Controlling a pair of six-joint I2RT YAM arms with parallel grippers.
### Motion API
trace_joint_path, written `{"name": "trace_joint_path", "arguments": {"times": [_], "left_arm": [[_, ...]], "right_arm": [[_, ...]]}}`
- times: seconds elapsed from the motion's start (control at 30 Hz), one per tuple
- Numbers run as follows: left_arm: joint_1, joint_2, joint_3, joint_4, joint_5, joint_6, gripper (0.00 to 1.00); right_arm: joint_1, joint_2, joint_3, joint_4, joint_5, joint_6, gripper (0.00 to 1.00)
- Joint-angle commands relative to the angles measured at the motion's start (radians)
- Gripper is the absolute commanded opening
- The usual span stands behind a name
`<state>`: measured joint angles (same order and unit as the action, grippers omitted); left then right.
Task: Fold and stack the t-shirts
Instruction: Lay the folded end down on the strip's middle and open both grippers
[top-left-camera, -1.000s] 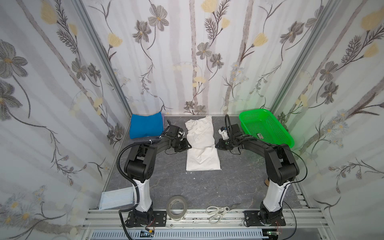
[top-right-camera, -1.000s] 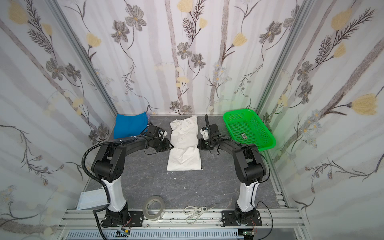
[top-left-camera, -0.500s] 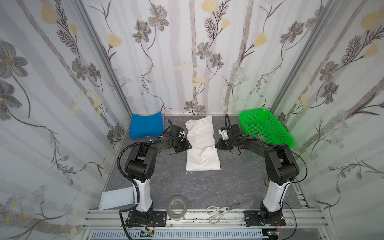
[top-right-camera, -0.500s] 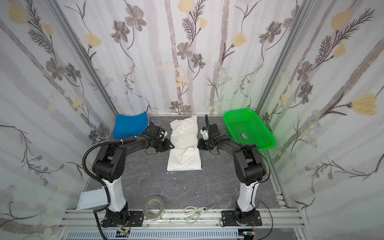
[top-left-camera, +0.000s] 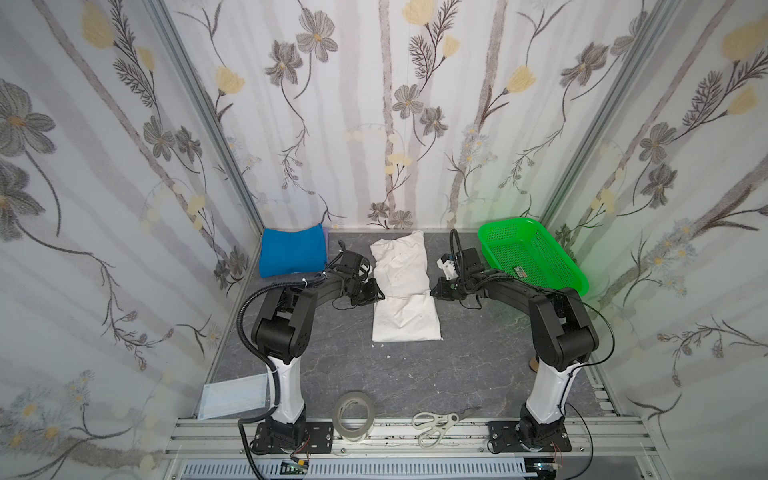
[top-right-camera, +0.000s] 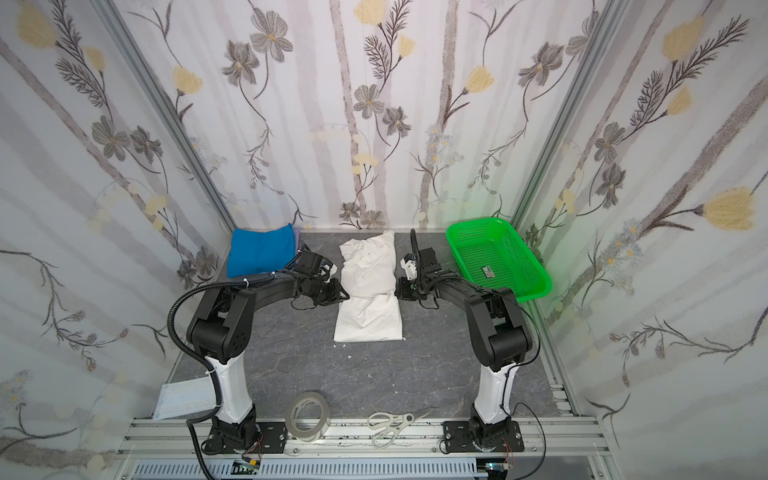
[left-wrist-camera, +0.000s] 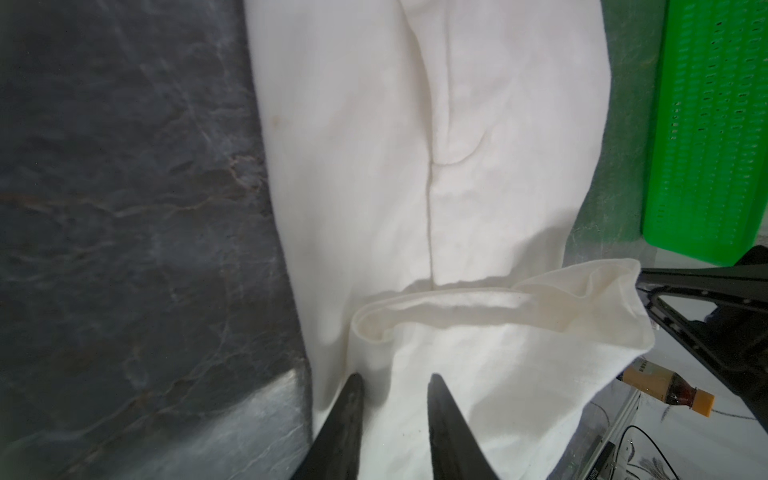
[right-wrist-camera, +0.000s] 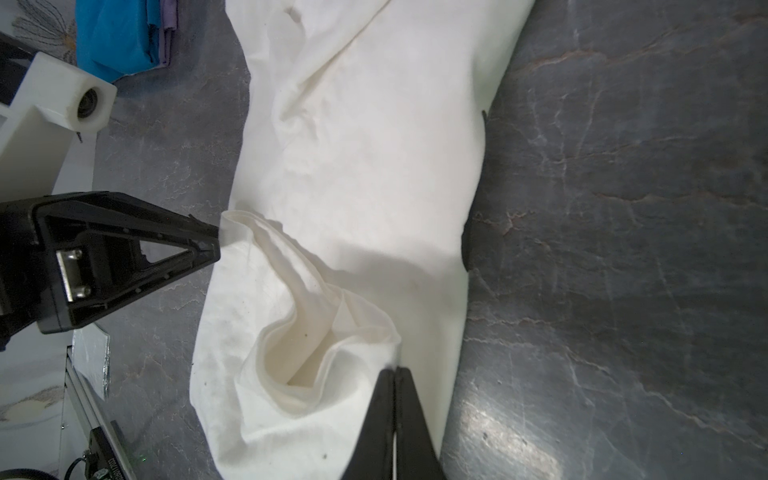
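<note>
Your right gripper (right-wrist-camera: 392, 369) is pinching the rumpled hem of the soft white t-shirt (right-wrist-camera: 365, 166), lower centre; your left gripper (left-wrist-camera: 395, 378) is standing narrowly parted over cloth, grip unclear

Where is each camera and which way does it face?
Top views: high at the front, looking down and back at the white cotton t-shirt on the dark marbled tabletop; both arms show.
Left wrist: behind the left gripper, facing over the shirt toward the green plastic mesh basket.
Right wrist: behind the right gripper, facing over the shirt toward the folded bright blue t-shirt.
Shared: each wrist view also shows the opposite gripper at the shirt's raised fold.
</note>
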<state>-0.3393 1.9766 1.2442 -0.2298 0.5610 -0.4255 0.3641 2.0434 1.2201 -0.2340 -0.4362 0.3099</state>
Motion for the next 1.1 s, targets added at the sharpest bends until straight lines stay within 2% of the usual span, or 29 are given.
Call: {"name": "trace_joint_path", "arguments": {"times": [0.0, 0.23, 0.7, 1.07], "left_arm": [[-0.001, 0.005, 0.006, 0.020, 0.021, -0.001, 0.23], [-0.001, -0.012, 0.006, -0.001, -0.019, 0.009, 0.00], [0.027, -0.147, 0.000, -0.040, -0.079, 0.019, 0.00], [0.059, -0.070, 0.064, 0.001, -0.065, -0.004, 0.00]], "right_arm": [[0.000, -0.011, -0.005, 0.019, 0.003, -0.003, 0.00], [0.001, -0.011, -0.005, 0.023, -0.001, -0.003, 0.00], [-0.002, -0.055, 0.019, -0.017, 0.039, 0.008, 0.00], [-0.022, 0.077, 0.171, -0.059, 0.042, 0.013, 0.00]]}}
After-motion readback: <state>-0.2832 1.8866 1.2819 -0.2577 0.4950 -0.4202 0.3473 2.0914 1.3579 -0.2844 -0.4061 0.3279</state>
